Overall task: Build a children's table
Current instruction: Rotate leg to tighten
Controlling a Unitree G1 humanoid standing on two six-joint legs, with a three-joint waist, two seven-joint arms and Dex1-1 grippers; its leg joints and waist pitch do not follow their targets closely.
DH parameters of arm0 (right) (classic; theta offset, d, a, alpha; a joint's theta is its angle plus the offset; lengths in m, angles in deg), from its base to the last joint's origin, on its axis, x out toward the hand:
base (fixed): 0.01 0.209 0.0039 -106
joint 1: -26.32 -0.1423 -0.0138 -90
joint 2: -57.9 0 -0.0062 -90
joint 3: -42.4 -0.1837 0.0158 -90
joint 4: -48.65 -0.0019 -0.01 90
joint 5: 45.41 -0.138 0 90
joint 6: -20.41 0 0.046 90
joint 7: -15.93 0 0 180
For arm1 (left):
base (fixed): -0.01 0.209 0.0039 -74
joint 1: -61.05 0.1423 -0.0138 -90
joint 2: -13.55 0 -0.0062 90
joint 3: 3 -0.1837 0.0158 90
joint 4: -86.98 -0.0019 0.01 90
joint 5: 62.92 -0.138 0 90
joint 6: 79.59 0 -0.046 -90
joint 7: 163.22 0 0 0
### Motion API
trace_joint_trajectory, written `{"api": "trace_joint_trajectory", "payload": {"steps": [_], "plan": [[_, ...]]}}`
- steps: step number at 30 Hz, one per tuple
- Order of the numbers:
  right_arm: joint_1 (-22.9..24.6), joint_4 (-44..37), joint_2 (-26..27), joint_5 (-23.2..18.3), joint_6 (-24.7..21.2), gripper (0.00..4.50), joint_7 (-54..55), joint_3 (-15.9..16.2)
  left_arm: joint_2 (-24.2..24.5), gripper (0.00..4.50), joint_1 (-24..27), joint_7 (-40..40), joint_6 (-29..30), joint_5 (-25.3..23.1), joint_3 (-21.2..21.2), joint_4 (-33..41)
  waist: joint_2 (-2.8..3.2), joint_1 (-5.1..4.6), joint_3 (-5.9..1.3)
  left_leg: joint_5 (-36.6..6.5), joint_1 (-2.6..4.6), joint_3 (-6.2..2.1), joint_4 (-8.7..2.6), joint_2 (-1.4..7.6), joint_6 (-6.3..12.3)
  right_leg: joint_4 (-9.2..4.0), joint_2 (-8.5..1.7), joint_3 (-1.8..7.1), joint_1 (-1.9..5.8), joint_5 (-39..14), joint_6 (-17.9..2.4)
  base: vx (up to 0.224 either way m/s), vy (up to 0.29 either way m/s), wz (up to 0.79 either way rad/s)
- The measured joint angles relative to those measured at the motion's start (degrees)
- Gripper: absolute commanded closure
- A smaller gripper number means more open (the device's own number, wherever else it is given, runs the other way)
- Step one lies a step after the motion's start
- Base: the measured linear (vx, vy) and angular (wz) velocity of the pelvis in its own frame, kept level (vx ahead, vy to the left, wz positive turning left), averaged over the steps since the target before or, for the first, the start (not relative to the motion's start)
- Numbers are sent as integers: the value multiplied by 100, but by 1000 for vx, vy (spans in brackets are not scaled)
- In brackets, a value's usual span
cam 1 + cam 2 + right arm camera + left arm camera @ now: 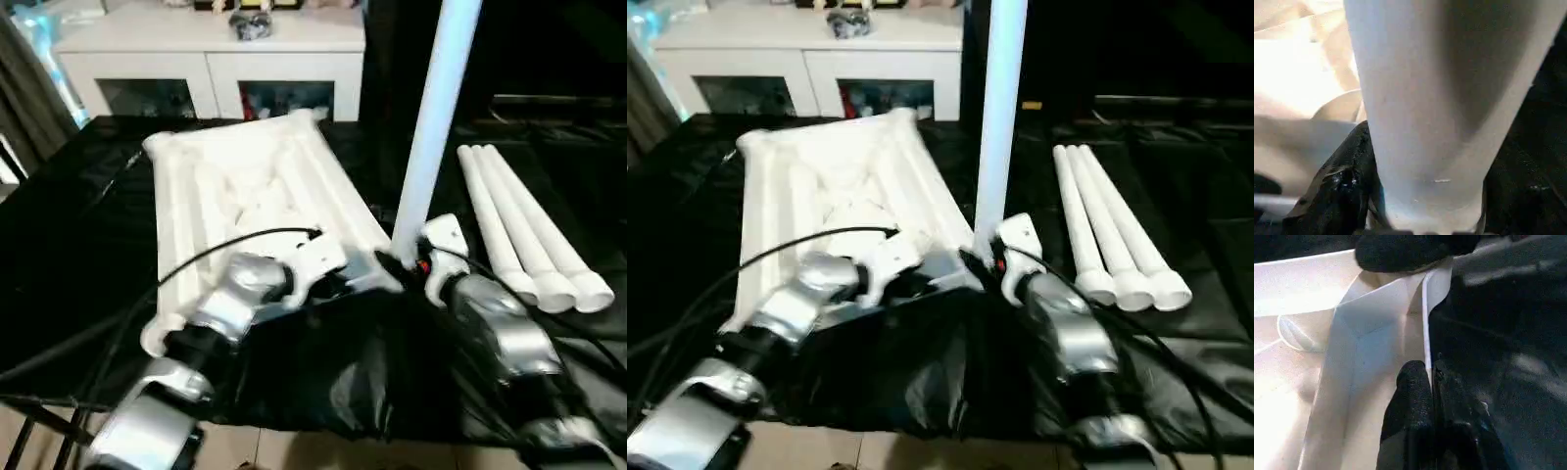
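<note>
Behind the right hand [407,262], upright leg's [431,137] hidden foot.

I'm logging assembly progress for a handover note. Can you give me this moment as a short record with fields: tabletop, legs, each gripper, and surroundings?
tabletop: white tabletop lies ribbed underside up on the black-covered work table
upright leg: one leg stands near-vertical at the tabletop's near right corner
spare legs: three legs lie side by side to the right
left gripper: left gripper shut on the tabletop's thin rim
right gripper: right gripper holds the upright leg's lower end
background: white cabinet behind the table
</note>
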Motion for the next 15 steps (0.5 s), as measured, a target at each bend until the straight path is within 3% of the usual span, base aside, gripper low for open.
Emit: {"api": "trace_joint_trajectory", "payload": {"steps": [3,4,9,15], "plan": [[-49,131,99,43,108,186,150,-72,-45,450,0,87,28,-8,1,-2,4,-36,-1,0,-8,-4,-8,-1,1,-38,0,-5,10,0,-1,0,0,0],[-64,156,125,44,118,130,155,-111,-48,450,0,96,25,-9,1,-1,4,-41,-2,0,-10,-3,-8,-1,1,-43,0,-4,10,1,-1,0,0,0],[-54,148,83,9,184,96,-80,-153,2,450,10,-75,-120,1,-3,33,5,-32,-3,0,-41,7,-8,-6,1,-48,-3,7,17,16,-26,0,0,0],[321,-216,-664,-339,463,81,-1761,158,506,450,186,-1001,-481,271,-88,412,0,108,-6,5,-98,30,-5,13,7,-15,-4,7,-34,165,-88,28,-12,2]]}}
